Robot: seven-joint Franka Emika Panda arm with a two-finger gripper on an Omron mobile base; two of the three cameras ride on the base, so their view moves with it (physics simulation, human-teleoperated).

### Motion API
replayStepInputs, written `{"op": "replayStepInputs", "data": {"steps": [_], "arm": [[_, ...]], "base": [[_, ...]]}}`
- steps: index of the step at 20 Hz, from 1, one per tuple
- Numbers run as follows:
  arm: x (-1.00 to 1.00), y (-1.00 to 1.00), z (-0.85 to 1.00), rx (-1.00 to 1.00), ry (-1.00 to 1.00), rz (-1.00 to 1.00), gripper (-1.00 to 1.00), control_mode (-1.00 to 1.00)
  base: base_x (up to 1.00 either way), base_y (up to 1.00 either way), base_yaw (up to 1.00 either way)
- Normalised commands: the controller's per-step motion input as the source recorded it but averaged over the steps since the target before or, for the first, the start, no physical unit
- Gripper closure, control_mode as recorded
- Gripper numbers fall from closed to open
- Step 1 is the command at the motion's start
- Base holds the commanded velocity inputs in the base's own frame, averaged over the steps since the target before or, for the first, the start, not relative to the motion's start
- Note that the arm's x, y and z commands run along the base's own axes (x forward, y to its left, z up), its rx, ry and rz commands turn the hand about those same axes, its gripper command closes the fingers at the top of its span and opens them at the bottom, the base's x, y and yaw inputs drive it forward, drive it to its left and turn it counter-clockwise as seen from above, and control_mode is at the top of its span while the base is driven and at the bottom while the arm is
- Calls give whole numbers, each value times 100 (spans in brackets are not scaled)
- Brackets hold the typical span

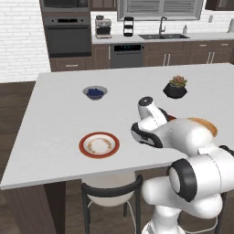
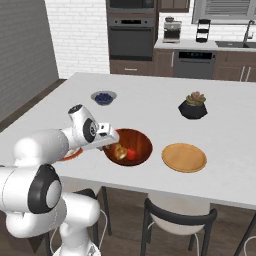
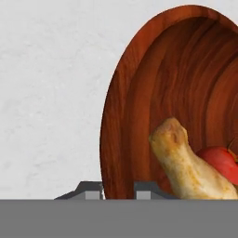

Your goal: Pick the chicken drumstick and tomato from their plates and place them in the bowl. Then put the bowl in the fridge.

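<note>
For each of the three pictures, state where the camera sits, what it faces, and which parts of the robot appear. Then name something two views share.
Left base view: behind the arm's left, facing the counter; arm at lower right.
Right base view: behind its right, facing the bowl and wooden plate; arm at lower left.
Hand view: on the hand, facing the bowl's rim; jaws shut on it.
Shared: both base views show the blueberries and plant.

Dark reddish-brown wooden bowl (image 2: pixel 129 146) is sitting upright near the white counter's front edge, holding the golden-brown chicken drumstick (image 2: pixel 120 151) lying beside the red tomato (image 2: pixel 131 154), with the tan wooden plate (image 2: pixel 184 157) lying flat nearby and the red-rimmed white plate (image 1: pixel 99 145) lying bare.
</note>
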Motion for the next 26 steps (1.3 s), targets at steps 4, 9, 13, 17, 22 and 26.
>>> {"op": "replayStepInputs", "data": {"steps": [4,9,13,17,22,26], "arm": [[-9,-10,94,0,14,15,100,-100],[-40,-1,69,-1,5,38,100,-100],[-61,-16,36,-4,0,46,100,-100],[-95,-28,30,-7,-10,47,100,-100],[-92,-11,24,-13,-10,42,100,-100],[-31,0,25,-16,-2,31,100,-100]], "base": [[0,0,0],[0,0,0],[0,0,0],[0,0,0],[0,0,0],[0,0,0]]}}
